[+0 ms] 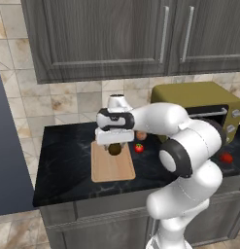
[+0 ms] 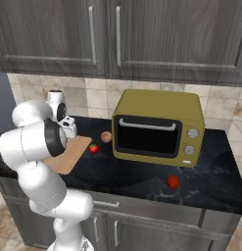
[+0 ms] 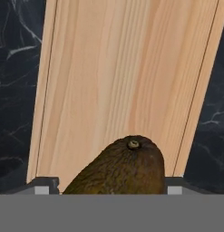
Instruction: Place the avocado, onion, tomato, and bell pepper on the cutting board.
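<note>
The dark olive-brown avocado (image 3: pixel 118 170) sits between my gripper's (image 3: pixel 109 186) two fingers, which are shut on it. It hangs just over the far end of the light-wood cutting board (image 3: pixel 122 68). In the left base view the gripper (image 1: pixel 114 145) points down with the avocado (image 1: pixel 114 149) over the board (image 1: pixel 111 170). To the right of the board lies the red tomato (image 1: pixel 139 148) on the dark counter. The tan onion (image 1: pixel 141 135) lies just behind it. Far right, in front of the oven, rests the red bell pepper (image 1: pixel 226 157).
An olive-yellow toaster oven (image 2: pixel 159 127) stands at the back right of the black counter (image 2: pixel 142 176). Dark wall cabinets (image 2: pixel 117 34) hang overhead. The tomato (image 2: pixel 93 148) and onion (image 2: pixel 107 137) lie between the board (image 2: pixel 71 157) and the oven.
</note>
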Tool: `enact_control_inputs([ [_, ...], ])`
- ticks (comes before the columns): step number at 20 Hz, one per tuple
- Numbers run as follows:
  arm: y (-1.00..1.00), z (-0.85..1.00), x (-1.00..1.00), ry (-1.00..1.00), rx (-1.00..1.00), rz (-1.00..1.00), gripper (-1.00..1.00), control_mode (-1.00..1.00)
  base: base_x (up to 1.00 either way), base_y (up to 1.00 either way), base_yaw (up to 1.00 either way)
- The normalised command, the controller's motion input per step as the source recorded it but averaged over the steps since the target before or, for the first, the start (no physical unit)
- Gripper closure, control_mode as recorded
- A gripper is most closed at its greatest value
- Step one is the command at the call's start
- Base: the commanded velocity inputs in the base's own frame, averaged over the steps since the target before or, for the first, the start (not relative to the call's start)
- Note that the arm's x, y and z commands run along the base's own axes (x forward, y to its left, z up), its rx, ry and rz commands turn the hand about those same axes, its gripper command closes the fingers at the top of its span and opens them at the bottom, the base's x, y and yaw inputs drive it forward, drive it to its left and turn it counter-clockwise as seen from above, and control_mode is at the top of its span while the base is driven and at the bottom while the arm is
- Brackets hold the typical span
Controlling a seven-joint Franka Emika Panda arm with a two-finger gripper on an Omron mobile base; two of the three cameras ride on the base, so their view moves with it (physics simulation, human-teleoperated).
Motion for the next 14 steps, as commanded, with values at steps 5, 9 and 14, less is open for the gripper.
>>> enact_control_inputs([
  [5, 0.23, -0.09, 0.37, 0.08, -0.01, 0.0, 1.0, -1.0, 0.0, 0.0, 0.0],
  [9, 0.05, -0.12, 0.24, 0.05, 0.0, 0.0, 1.0, -1.0, 0.0, 0.0, 0.0],
  [14, 0.01, -0.21, 0.16, 0.05, 0.0, 0.0, 1.0, -1.0, 0.0, 0.0, 0.0],
])
